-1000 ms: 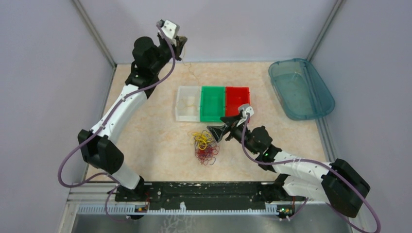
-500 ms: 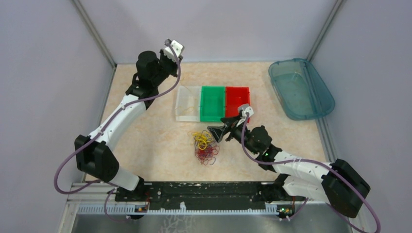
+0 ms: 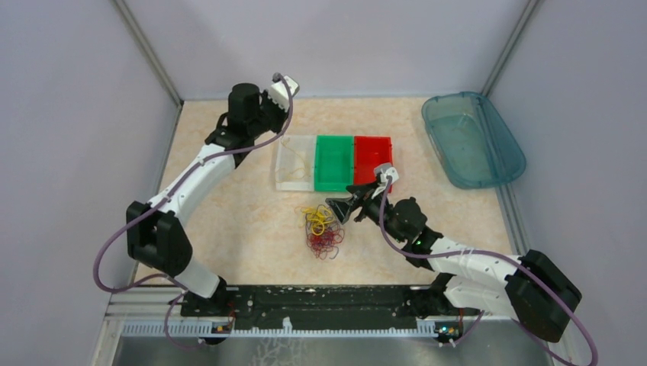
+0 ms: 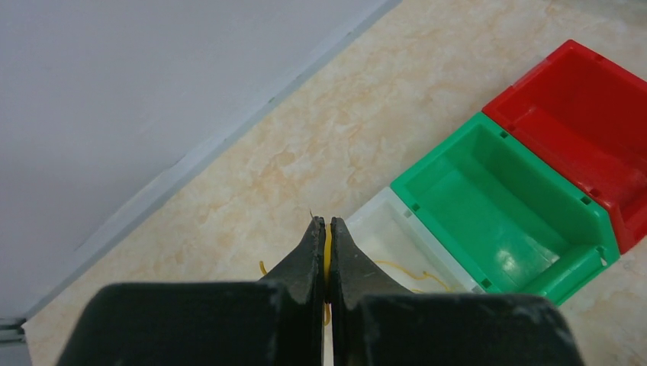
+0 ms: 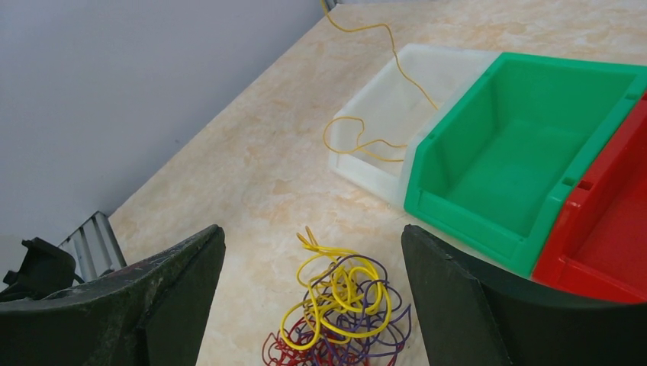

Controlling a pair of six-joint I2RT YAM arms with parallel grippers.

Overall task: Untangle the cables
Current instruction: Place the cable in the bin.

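top view looks down from behind on the whole worktop (image 3: 252, 229). both wrist views, close in, share the green bin (image 5: 519, 168).

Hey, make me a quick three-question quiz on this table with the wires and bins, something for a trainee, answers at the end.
1. True or false: the right gripper is shut on the wire tangle.
2. The left gripper pinches a wire of which colour? A red, B yellow, C purple.
3. Fill in: the green bin stands between the white bin and the ___ one.
Key: 1 false, its jaws are open; 2 B; 3 red.
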